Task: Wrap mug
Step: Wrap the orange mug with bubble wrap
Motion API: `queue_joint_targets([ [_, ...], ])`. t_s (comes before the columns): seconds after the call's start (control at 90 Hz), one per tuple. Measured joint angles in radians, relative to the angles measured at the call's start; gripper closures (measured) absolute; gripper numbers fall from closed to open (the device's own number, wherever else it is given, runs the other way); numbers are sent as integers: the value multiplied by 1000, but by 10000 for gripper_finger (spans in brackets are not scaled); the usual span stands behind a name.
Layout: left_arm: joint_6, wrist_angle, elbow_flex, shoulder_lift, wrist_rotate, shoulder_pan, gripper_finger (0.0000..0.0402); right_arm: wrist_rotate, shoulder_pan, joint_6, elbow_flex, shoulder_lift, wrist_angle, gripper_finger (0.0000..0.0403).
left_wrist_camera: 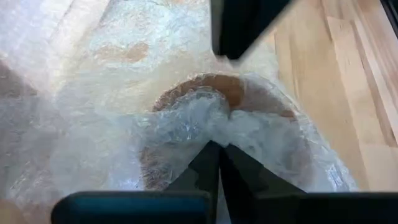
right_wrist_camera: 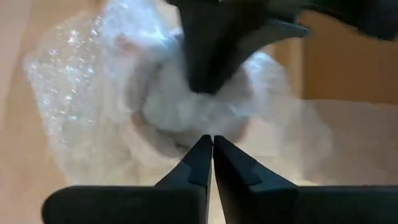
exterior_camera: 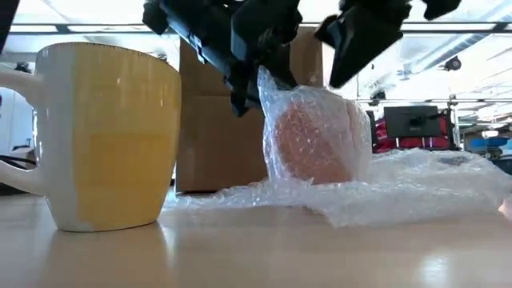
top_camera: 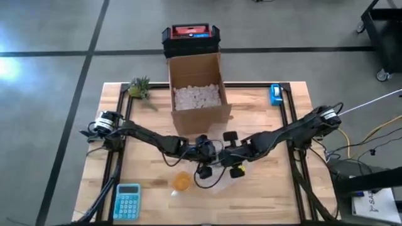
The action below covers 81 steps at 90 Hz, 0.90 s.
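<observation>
The low view shows the brownish mug (exterior_camera: pixel 314 144) standing upright inside crinkled, clear bubble wrap (exterior_camera: pixel 400 188), with a yellow mug (exterior_camera: pixel 108 136) nearer the camera. From above, both arms reach inward and meet over the desk (top_camera: pixel 270 188). The left gripper (left_wrist_camera: pixel 217 146) pinches a fold of wrap directly over the mug's rim. The right gripper (right_wrist_camera: pixel 208 140), fingers pressed together, hovers just above the bundle.

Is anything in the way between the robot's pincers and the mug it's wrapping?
Only the bubble wrap itself. It already covers the orange mug, and the left pincer pinches a fold of it right over the mug. The right pincer sits just above. The yellow mug stands off to the side.
</observation>
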Motion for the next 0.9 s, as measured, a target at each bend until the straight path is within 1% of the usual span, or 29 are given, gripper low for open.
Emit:
queue_joint_targets([
  [0.078,0,1,0,0,0,0,402,32,-6,-1,-38,-17,50,401],
  [0.144,0,1,0,0,0,0,402,29,-8,-2,-86,-17,142,401],
  [0.256,0,3,0,0,0,0,402,-3,-9,-3,-180,1,325,401],
  [0.389,-1,13,0,0,1,1,402,9,-18,20,-268,42,453,401],
  [0.544,-2,9,-2,-16,5,0,402,-9,-17,49,-293,70,498,401],
  [0.722,-1,-45,39,-104,8,-2,402,-24,-15,37,-273,75,501,401],
  [0.833,-2,-137,51,-166,-6,-3,402,-29,-15,15,-268,76,500,401],
  [0.9,-13,-225,44,-184,-53,-5,402,-28,-15,14,-269,76,500,401],
])
